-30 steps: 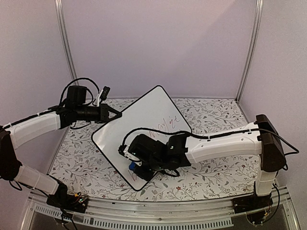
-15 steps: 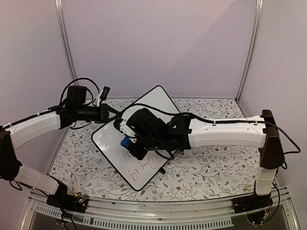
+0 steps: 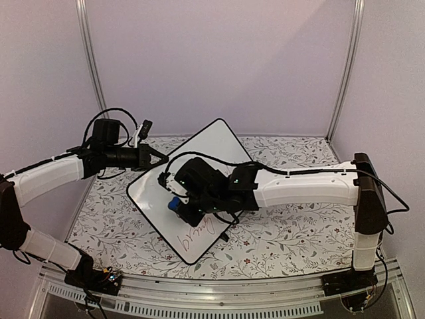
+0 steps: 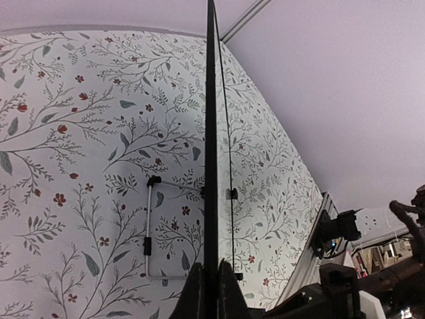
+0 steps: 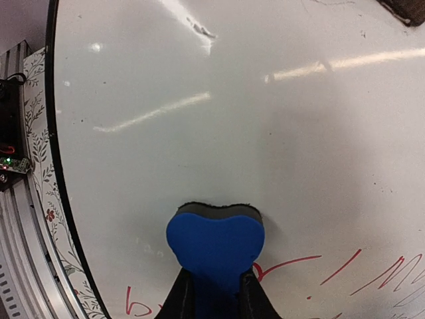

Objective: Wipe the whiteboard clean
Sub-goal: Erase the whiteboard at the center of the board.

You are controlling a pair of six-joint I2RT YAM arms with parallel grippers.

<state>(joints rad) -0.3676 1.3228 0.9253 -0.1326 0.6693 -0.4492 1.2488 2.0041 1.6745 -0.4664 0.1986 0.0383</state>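
The whiteboard (image 3: pixel 212 143) stands cornerwise on the table, white with a thin black rim. Red marker writing (image 3: pixel 200 232) shows on its near part, and red strokes (image 5: pixel 372 272) also show in the right wrist view. My left gripper (image 3: pixel 161 158) is shut on the board's far-left rim. In the left wrist view that rim (image 4: pixel 211 133) runs edge-on between the closed fingers of the left gripper (image 4: pixel 211 282). My right gripper (image 3: pixel 179 210) is shut on a blue eraser (image 3: pixel 174 206). The eraser (image 5: pixel 216 242) presses its dark felt on the whiteboard (image 5: pixel 199 100), held by the right gripper (image 5: pixel 216 296).
A floral tablecloth (image 3: pixel 292 232) covers the table. An aluminium rail (image 3: pixel 219 292) runs along the near edge, with the arm bases on it. Plain walls and metal posts (image 3: pixel 345 66) close in the back and sides. The board's thin white wire stand (image 4: pixel 149 226) shows behind it.
My right gripper swept the eraser from the board's near corner up toward its left middle, then slid back slightly toward me. The left gripper and the board have stayed still.
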